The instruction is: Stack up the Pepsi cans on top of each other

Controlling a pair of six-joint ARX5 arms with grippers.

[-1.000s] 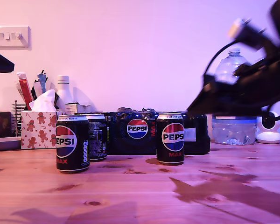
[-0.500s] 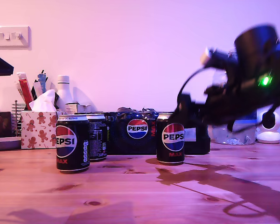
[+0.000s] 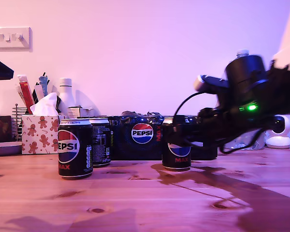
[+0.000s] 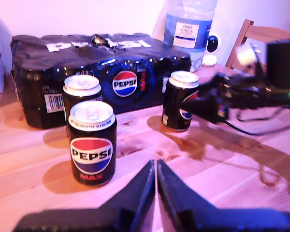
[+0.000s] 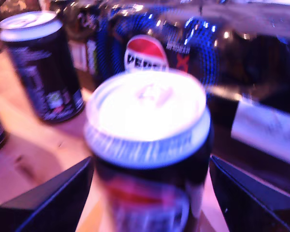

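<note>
Home, wall switch [image 3: 11,37], tissue box [image 3: 40,133]

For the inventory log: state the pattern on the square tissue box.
Gingerbread men in red-brown on the white square tissue box, clearest in the exterior view.

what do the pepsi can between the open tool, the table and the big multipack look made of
Pepsi can: apparently metal, glossy black printed wall, bright silvery lid with a pull tab. Table: seemingly wood, with grain and dark knots under a light sheen. Multipack: likely thin plastic shrink-wrap, shiny, creased and torn on top.
</note>
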